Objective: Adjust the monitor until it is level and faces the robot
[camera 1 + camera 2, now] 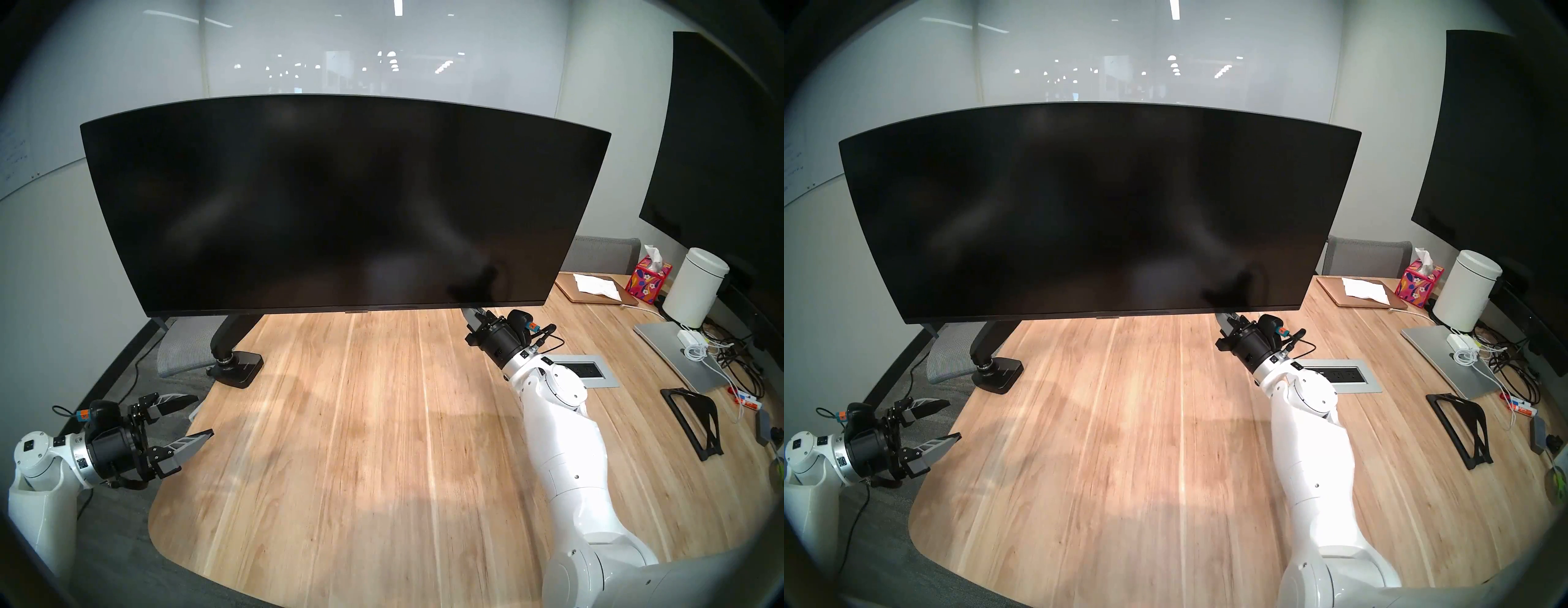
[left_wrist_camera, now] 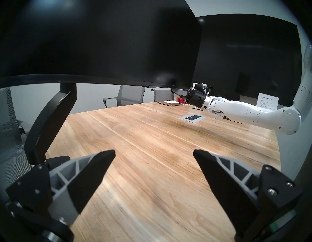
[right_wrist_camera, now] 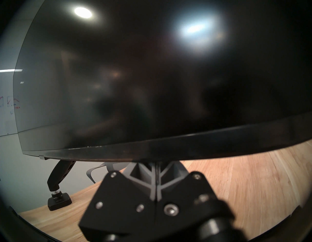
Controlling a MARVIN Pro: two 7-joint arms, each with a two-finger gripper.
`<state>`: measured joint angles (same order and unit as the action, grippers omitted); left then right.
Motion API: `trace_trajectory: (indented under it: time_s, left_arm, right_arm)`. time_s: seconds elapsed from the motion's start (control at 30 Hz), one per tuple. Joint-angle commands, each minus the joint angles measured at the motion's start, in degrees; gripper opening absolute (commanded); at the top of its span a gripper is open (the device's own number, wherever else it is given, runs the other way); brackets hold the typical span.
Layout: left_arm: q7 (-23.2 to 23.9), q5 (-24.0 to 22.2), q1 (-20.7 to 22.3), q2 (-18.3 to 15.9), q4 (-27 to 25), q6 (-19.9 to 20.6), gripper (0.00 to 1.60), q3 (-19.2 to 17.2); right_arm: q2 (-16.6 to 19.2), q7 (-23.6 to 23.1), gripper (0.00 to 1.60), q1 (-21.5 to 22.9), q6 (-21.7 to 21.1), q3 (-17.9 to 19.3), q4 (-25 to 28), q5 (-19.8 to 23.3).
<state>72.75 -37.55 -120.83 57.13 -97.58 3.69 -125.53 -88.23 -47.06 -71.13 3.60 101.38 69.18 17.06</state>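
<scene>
The monitor (image 1: 339, 204), a very wide blank black screen, hangs over the far half of the wooden table (image 1: 360, 446) on a black arm (image 1: 231, 333) with a clamp base (image 1: 237, 366) at the left. It faces the head camera, its lower edge a touch higher on the right. My right gripper (image 1: 471, 315) is shut, and its tips sit right under the screen's lower edge near the right end; the right wrist view (image 3: 156, 166) shows the fingers pressed together and running under that edge. My left gripper (image 1: 204, 417) is open and empty at the table's left edge, away from the monitor.
A larger dark wall screen (image 1: 721, 148) hangs at the right. Below it stand a tissue box (image 1: 647, 282), a white canister (image 1: 695, 288), a silver laptop (image 1: 679, 352) with cables and a black stand (image 1: 695, 420). A power outlet (image 1: 589, 371) is set into the table. A grey chair (image 1: 182, 352) stands behind the clamp.
</scene>
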Motion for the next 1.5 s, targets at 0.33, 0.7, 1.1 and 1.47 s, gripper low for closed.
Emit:
trace_trajectory:
  time_s: [0.33, 0.7, 1.1, 1.47]
  left_arm:
    - [0.0, -0.2, 0.0, 0.0, -0.4, 0.0, 1.6, -0.3]
    - [0.0, -0.2, 0.0, 0.0, -0.4, 0.0, 1.6, -0.3]
    - [0.0, -0.2, 0.0, 0.1, -0.4, 0.0, 1.6, -0.3]
    - [0.0, -0.2, -0.1, 0.1, -0.5, 0.0, 1.6, -0.4]
  right_arm:
    - [-1.3, -1.1, 0.0, 3.3, -0.4, 0.6, 7.4, 0.9]
    - [-2.0, -1.0, 0.0, 2.3, -1.9, 1.3, 9.2, 0.1]
    - [-3.0, -0.2, 0.0, 0.3, -4.6, 2.0, 11.5, -1.0]
    - [-4.5, 2.0, 0.0, -2.5, -7.7, 2.1, 12.9, -2.8]
